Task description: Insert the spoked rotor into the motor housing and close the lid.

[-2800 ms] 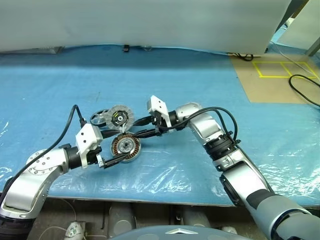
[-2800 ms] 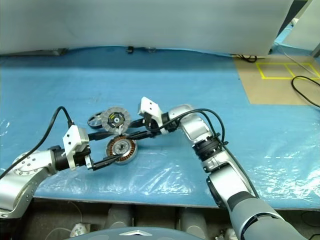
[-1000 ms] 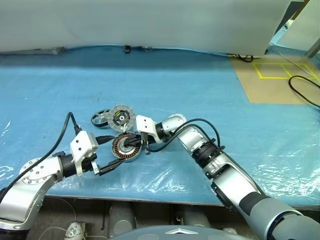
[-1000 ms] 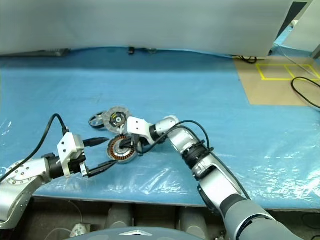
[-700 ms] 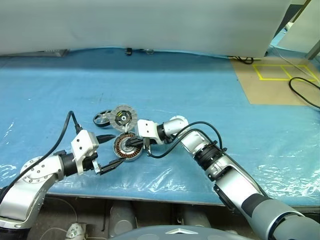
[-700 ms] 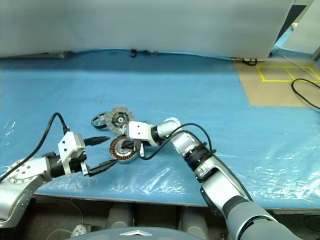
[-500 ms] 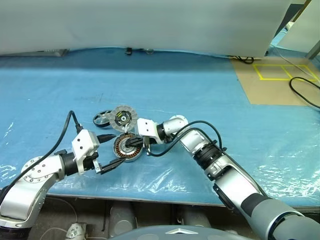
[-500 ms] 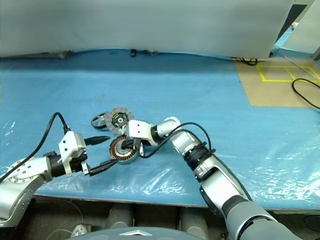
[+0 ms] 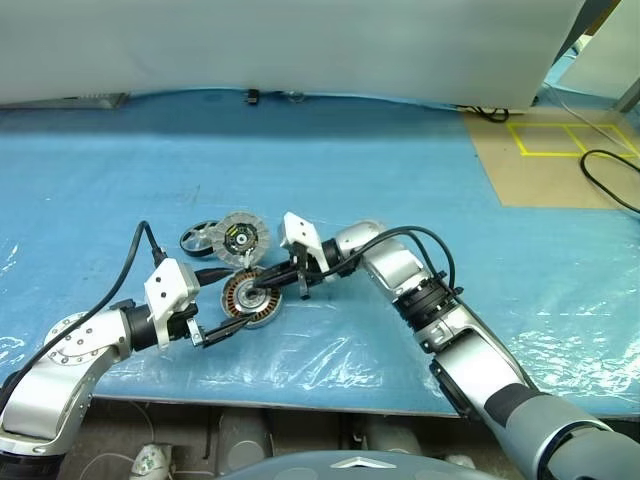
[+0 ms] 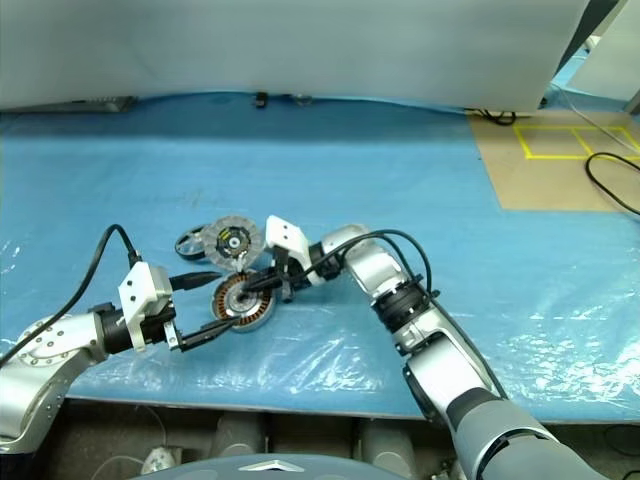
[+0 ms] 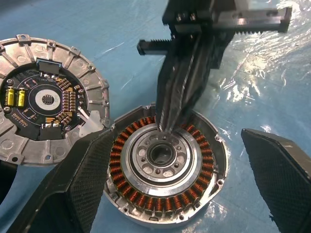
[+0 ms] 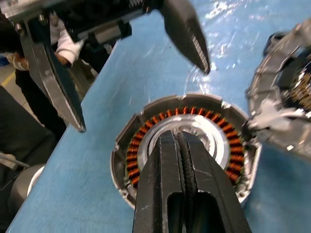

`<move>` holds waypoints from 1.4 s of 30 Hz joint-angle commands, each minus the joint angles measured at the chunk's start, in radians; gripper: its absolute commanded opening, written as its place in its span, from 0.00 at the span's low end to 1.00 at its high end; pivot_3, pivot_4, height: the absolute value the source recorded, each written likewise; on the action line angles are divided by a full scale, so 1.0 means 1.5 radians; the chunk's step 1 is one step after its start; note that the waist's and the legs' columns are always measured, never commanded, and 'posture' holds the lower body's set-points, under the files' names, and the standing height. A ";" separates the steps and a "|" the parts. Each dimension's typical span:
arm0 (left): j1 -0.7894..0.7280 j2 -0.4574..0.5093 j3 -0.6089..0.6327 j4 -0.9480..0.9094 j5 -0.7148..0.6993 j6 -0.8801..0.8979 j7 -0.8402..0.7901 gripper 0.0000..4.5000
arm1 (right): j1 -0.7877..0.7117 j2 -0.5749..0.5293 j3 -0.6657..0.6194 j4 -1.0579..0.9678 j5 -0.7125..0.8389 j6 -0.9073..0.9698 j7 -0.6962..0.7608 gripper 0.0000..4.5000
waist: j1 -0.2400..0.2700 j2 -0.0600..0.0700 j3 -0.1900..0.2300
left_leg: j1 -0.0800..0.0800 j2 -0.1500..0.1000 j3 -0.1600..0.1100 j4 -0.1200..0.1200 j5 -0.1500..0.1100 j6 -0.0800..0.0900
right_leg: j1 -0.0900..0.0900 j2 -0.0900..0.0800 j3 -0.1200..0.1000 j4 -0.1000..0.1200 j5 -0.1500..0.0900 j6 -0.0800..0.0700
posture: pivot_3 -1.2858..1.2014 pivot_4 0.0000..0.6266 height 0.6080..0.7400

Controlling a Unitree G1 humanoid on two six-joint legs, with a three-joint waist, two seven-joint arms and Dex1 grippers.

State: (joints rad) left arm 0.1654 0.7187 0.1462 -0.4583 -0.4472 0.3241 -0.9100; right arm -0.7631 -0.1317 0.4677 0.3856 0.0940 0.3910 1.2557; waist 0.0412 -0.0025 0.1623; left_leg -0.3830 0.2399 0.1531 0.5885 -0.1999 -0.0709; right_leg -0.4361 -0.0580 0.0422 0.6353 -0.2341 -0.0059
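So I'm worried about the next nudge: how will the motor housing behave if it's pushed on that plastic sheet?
The motor housing is probably stiff and heavy for its size, being cast metal packed with copper windings. It sits flat and low, so it should slide rather than tip or roll. The glossy plastic sheet may let it skid, possibly into the lid beside it.

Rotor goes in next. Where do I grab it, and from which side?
Probably by its far-left rim. The spoked rotor lies flat on the blue table cover, with the lid overlapping its right side. Come down from above with the open left gripper, one finger through a spoke gap.
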 commanded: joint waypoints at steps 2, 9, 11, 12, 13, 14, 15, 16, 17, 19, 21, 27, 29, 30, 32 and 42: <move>0.001 -0.001 0.004 -0.011 -0.003 -0.009 0.000 0.99 | 0.001 -0.001 0.014 -0.016 -0.011 -0.030 -0.004 0.01 | 0.000 0.000 0.000 | 0.000 0.000 0.000 0.000 0.000 0.000 | 0.000 0.000 0.000 0.000 0.000 0.000 | 0.52 0.24 1.00; 0.004 -0.003 0.003 -0.018 -0.005 -0.005 0.003 0.99 | 0.010 0.000 0.020 -0.030 -0.013 -0.040 -0.005 0.01 | 0.000 0.000 0.000 | 0.000 0.000 0.000 0.000 0.000 0.000 | 0.000 0.000 0.000 0.000 0.000 0.000 | 0.52 0.24 1.00; 0.009 -0.005 0.001 -0.024 -0.007 -0.003 0.005 0.99 | 0.013 -0.001 0.023 -0.035 -0.016 -0.044 -0.005 0.01 | 0.000 0.000 0.000 | 0.000 0.000 0.000 0.000 0.000 0.000 | 0.000 0.000 0.000 0.000 0.000 0.000 | 0.52 0.24 1.00; 0.012 -0.006 0.000 -0.027 -0.007 -0.002 0.006 0.99 | 0.015 0.000 0.024 -0.037 -0.017 -0.045 -0.006 0.01 | 0.000 0.000 0.000 | 0.000 0.000 0.000 0.000 0.000 0.000 | 0.000 0.000 0.000 0.000 0.000 0.000 | 0.52 0.24 1.00; 0.016 -0.007 -0.001 -0.029 -0.007 -0.002 0.006 0.99 | 0.014 0.002 0.024 -0.035 -0.018 -0.046 -0.008 0.01 | 0.000 0.000 0.000 | 0.000 0.000 0.000 0.000 0.000 0.000 | 0.000 0.000 0.000 0.000 0.000 0.000 | 0.52 0.24 1.00; 0.020 -0.007 -0.002 -0.031 -0.007 -0.001 0.006 0.99 | 0.014 0.003 0.024 -0.032 -0.019 -0.048 -0.010 0.01 | 0.000 0.000 0.000 | 0.000 0.000 0.000 0.000 0.000 0.000 | 0.000 0.000 0.000 0.000 0.000 0.000 | 0.52 0.24 1.00; 0.022 -0.008 -0.002 -0.033 -0.007 -0.001 0.006 0.99 | 0.012 0.006 0.024 -0.027 -0.020 -0.051 -0.012 0.01 | 0.000 0.000 0.000 | 0.000 0.000 0.000 0.000 0.000 0.000 | 0.000 0.000 0.000 0.000 0.000 0.000 | 0.52 0.24 1.00; 0.024 -0.008 -0.001 -0.035 -0.008 0.001 0.007 0.99 | 0.011 0.007 0.024 -0.023 -0.021 -0.054 -0.014 0.01 | 0.000 0.000 0.000 | 0.000 0.000 0.000 0.000 0.000 0.000 | 0.000 0.000 0.000 0.000 0.000 0.000 | 0.52 0.24 1.00; 0.026 -0.008 -0.001 -0.037 -0.008 0.002 0.008 0.99 | 0.011 0.008 0.024 -0.023 -0.022 -0.056 -0.014 0.01 | 0.000 0.000 0.000 | 0.000 0.000 0.000 0.000 0.000 0.000 | 0.000 0.000 0.000 0.000 0.000 0.000 | 0.52 0.24 1.00; 0.029 -0.006 0.001 -0.037 -0.008 0.003 0.006 0.99 | 0.009 0.011 0.023 -0.023 -0.020 -0.054 -0.015 0.01 | 0.000 0.000 0.000 | 0.001 0.000 0.000 0.000 0.000 0.000 | 0.000 0.000 0.000 0.000 0.000 0.000 | 0.52 0.24 1.00; 0.034 -0.003 0.004 -0.038 -0.007 0.002 0.003 0.99 | 0.006 0.014 0.019 -0.025 -0.015 -0.049 -0.013 0.01 | 0.000 0.000 0.000 | 0.001 0.000 0.000 0.000 0.000 0.000 | 0.000 0.000 0.000 0.000 0.000 0.000 | 0.52 0.24 1.00; 0.033 -0.005 0.002 -0.034 -0.004 -0.001 0.006 0.99 | -0.004 0.028 0.017 0.008 -0.024 -0.068 -0.026 0.01 | 0.000 0.000 0.000 | 0.001 0.000 0.000 0.000 0.000 0.000 | 0.000 0.000 0.000 0.001 0.000 0.000 | 0.52 0.24 1.00; 0.034 -0.007 -0.001 -0.038 -0.004 0.000 0.008 0.99 | -0.003 0.031 0.017 0.012 -0.023 -0.066 -0.028 0.01 | 0.000 0.000 0.000 | 0.001 0.000 0.000 0.000 0.000 0.000 | 0.000 0.000 0.000 0.001 0.000 0.000 | 0.52 0.24 1.00; 0.033 -0.008 -0.004 -0.039 -0.003 0.000 0.009 0.99 | -0.002 0.032 0.018 0.014 -0.024 -0.067 -0.029 0.01 | 0.000 0.000 0.000 | 0.001 0.000 0.000 0.000 0.000 0.000 | 0.000 0.000 0.000 0.001 0.000 0.000 | 0.52 0.24 1.00; 0.033 -0.009 -0.007 -0.039 -0.002 0.000 0.010 0.99 | 0.000 0.034 0.020 0.014 -0.025 -0.065 -0.030 0.01 | 0.000 0.000 0.000 | 0.001 0.000 0.000 0.000 0.000 0.000 | 0.000 0.000 0.000 0.001 0.000 0.000 | 0.52 0.24 1.00; 0.030 -0.006 -0.009 -0.038 -0.006 -0.001 0.013 0.99 | 0.020 0.021 0.039 0.026 -0.052 -0.073 -0.033 0.01 | 0.000 0.000 0.000 | 0.002 0.000 0.000 0.000 0.000 0.000 | 0.001 0.000 0.000 0.001 0.000 0.000 | 0.52 0.24 1.00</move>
State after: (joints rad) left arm 0.2120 0.7072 0.1243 -0.4822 -0.4474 0.3279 -0.8908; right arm -0.7474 -0.0980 0.5115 0.4197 0.0298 0.2874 1.2118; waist 0.0411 -0.0028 0.1621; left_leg -0.3798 0.2398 0.1531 0.5889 -0.2000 -0.0709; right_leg -0.4334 -0.0582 0.0423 0.6367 -0.2343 -0.0063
